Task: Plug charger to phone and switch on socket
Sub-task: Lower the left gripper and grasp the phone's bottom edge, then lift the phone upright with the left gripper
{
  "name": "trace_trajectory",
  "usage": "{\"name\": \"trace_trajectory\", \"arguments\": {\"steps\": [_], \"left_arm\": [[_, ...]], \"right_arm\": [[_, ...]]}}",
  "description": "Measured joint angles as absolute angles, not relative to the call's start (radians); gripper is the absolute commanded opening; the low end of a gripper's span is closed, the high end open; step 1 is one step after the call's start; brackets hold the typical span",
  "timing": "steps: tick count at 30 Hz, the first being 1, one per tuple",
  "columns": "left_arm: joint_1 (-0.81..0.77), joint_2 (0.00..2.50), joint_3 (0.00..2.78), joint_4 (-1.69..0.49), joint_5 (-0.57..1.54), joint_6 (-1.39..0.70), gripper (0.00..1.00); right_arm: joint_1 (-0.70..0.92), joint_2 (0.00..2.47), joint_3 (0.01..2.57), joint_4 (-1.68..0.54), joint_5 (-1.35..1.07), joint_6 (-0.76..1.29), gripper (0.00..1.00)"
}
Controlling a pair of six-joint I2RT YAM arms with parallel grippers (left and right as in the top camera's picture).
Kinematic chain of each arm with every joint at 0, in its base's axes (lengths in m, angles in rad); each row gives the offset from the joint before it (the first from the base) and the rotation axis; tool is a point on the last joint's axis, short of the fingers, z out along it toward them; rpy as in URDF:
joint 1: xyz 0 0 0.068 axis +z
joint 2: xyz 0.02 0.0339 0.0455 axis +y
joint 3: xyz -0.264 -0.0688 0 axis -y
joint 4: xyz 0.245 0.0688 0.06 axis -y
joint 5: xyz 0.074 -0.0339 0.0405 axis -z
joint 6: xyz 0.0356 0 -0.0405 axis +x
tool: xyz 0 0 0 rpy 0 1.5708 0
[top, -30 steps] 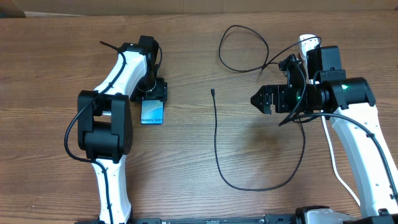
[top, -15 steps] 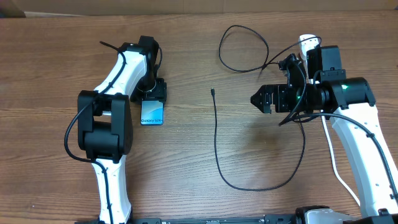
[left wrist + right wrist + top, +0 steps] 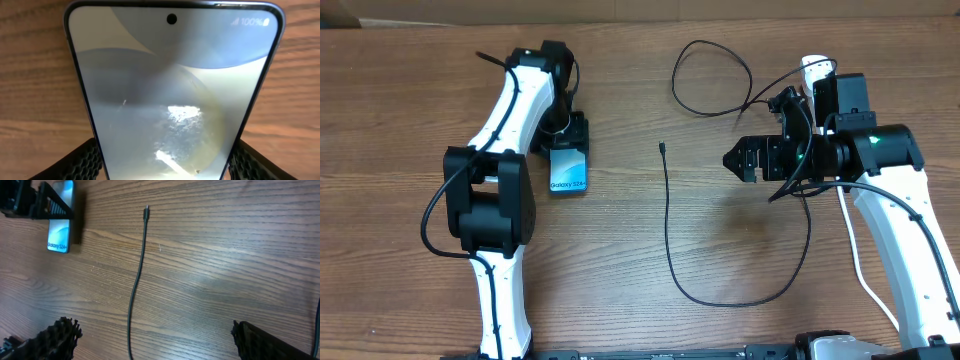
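Overhead, the phone (image 3: 569,173) is seen left of centre just above the table (image 3: 400,100), screen up, with its far end taken between the fingers of the left gripper (image 3: 566,146). In the left wrist view the textured pads (image 3: 87,160) are set against both long edges, so the phone is judged to be gripped. It is raised slightly off the wood.

The charger (image 3: 667,230) is laid out to the right. Its connector tip (image 3: 662,148) is well apart from the phone and unheld, and the black cable is trailed toward the near edge, then curved right and back toward the right arm (image 3: 900,230).

The right gripper (image 3: 734,160) is seen spread wide, right of the tip, with nothing between its fingers. The socket (image 3: 815,66) is mostly hidden behind that arm at the far right, and its switch cannot be read.

No step is judged finished. The tip is yet to be picked up and inserted, and the switch is yet to be pressed.
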State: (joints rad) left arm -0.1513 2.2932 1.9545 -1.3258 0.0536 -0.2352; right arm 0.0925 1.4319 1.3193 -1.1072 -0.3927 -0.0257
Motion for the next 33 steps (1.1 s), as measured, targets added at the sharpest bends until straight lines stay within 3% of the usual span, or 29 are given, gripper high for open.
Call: {"name": "trace_trajectory", "arguments": {"steps": [14, 18, 23, 25, 33], "left_arm": [[-0.151, 2.293, 2.003, -1.402, 0.303, -0.298, 0.44], [-0.151, 2.293, 2.003, -1.402, 0.422, -0.325, 0.35], [-0.149, 2.293, 2.003, -1.406, 0.566, -0.342, 0.09], [-0.148, 2.293, 2.003, -1.415, 0.606, -0.352, 0.04], [-0.148, 2.293, 2.003, -1.465, 0.675, -0.480, 0.04]], "right_arm": [[0.093, 1.432, 1.319, -1.108, -0.393, -0.026, 1.00], [0.093, 1.432, 1.319, -1.109, -0.393, -0.026, 1.00], [0.093, 1.432, 1.319, -1.109, -0.393, -0.026, 1.00], [0.093, 1.432, 1.319, -1.110, -0.393, -0.025, 1.00], [0.093, 1.432, 1.319, -1.110, -0.393, -0.026, 1.00]]}}
